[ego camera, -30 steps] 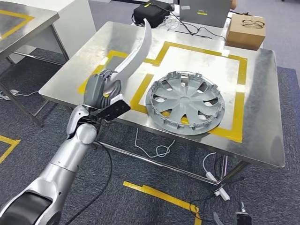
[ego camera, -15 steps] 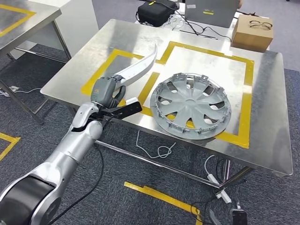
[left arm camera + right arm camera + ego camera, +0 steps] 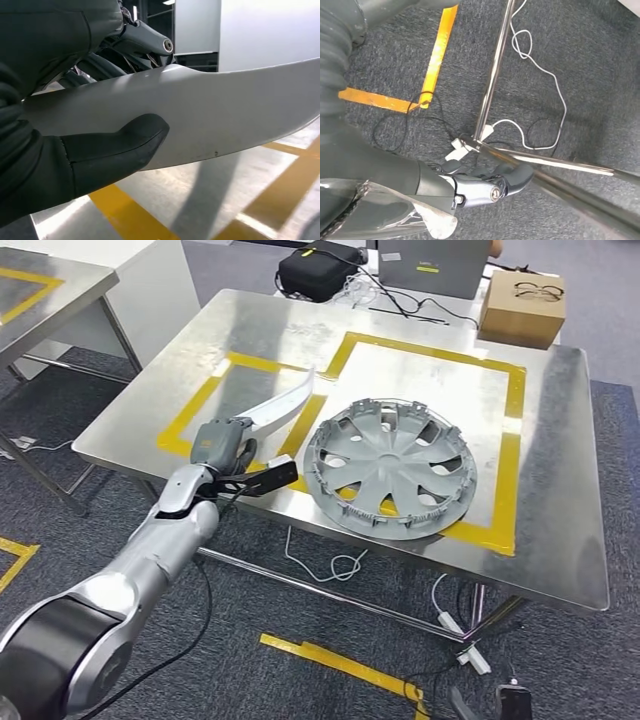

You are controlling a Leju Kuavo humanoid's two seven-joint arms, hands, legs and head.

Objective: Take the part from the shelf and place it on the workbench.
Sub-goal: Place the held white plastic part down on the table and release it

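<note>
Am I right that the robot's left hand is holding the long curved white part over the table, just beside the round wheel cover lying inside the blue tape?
Nearly. The tape is yellow, not blue, as the head view shows. The rest holds: the left hand holds the long curved white part over the table, beside the wheel cover.

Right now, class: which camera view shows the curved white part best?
The head view: the whole curved white part shows, held in the left hand above the workbench. The left wrist view shows a close stretch of it under the thumb; the right wrist view looks at the floor.
</note>
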